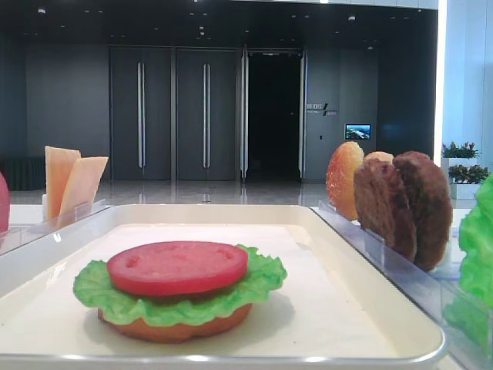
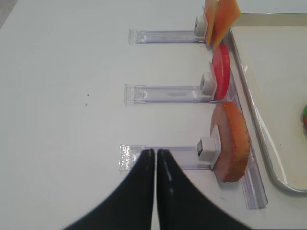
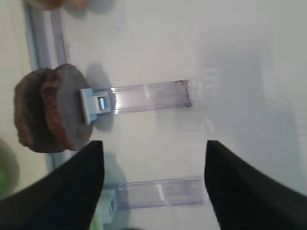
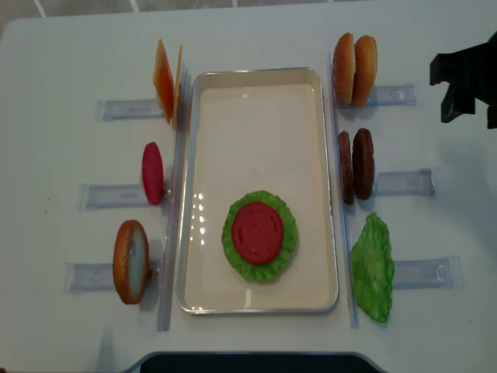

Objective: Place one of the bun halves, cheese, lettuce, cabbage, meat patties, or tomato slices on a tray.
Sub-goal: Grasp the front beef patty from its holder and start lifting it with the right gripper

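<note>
On the cream tray (image 4: 256, 101) a tomato slice (image 4: 257, 231) lies on lettuce (image 4: 283, 250) over a bun half (image 1: 177, 330). Left of the tray stand cheese (image 4: 165, 80), a tomato slice (image 4: 152, 172) and a bun half (image 4: 130, 261). To its right are two bun halves (image 4: 354, 69), two meat patties (image 4: 356, 165) and a lettuce leaf (image 4: 373, 268). My left gripper (image 2: 155, 151) is shut and empty above the rack arm beside the bun half (image 2: 232, 143). My right gripper (image 3: 154, 142) is open and empty, right of the meat patties (image 3: 48, 108). Cabbage is out of view.
Clear plastic rack arms (image 4: 404, 183) stick out over the white table on both sides of the tray. The right arm's black body (image 4: 466, 85) hangs over the table's far right. A dark base edge (image 4: 248, 362) shows at the near side.
</note>
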